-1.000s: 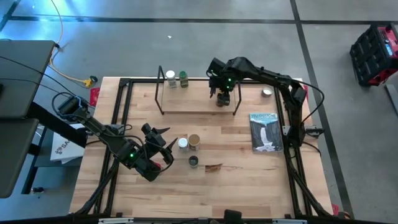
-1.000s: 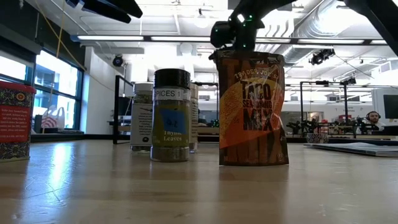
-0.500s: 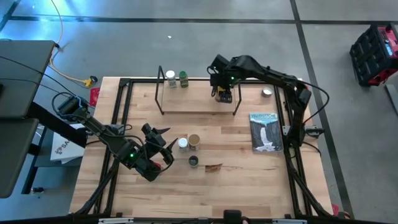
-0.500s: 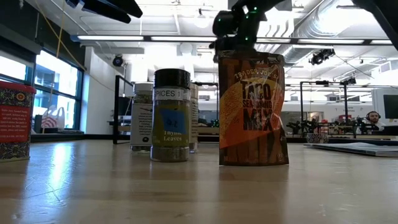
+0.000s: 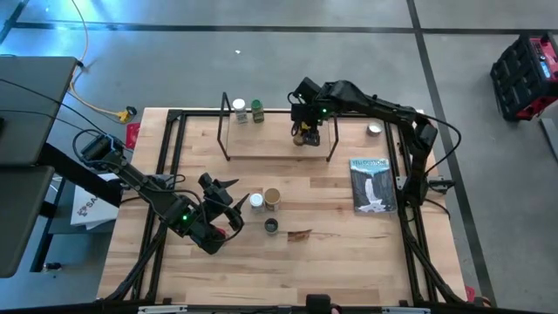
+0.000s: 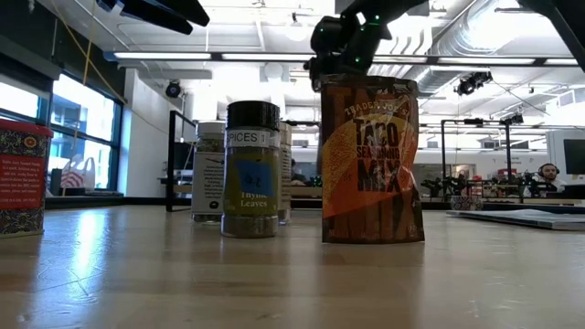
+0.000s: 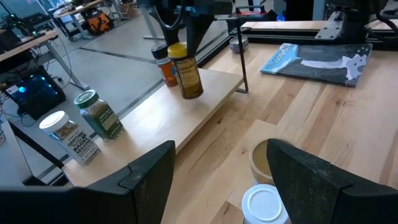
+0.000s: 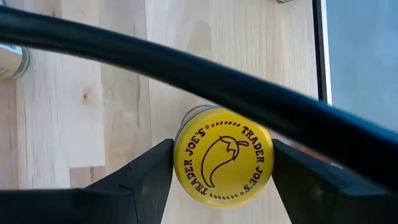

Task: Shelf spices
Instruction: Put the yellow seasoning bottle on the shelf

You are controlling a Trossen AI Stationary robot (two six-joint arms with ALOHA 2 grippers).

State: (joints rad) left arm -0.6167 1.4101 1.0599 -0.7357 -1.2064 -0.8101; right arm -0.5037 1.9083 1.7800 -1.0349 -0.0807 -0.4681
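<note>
Wooden tabletop (image 5: 331,262) fills the high view, grey floor round it. Right gripper (image 8: 222,163) sits at upper centre of that view, over the shelf (image 5: 270,144); its fingers (image 8: 140,177) flank the yellow-lidded jar (image 8: 222,163), touching on both sides. They clamp it. Jar is held tilted over the shelf board's right part, w/ a smaller dark-lidded jar (image 7: 165,66) just beside it. Black wire of the right arm crosses in front of the right wrist view.

Left gripper (image 5: 218,205) is at lower left of the high view, fingers spread, nothing between them. Just past the tips stand a white-capped jar (image 7: 265,205) and a tan jar (image 7: 262,163), close together. Dark jar (image 5: 271,227) and brown packet (image 5: 299,233) lie nearby toward the bottom edge; red box (image 6: 22,178) at left edge of low view.

White jar (image 5: 239,111) and green jar (image 5: 258,110) stand at the shelf's left end. Waterfall book (image 5: 372,184) lies at right, silver tin (image 5: 374,130) above it.
</note>
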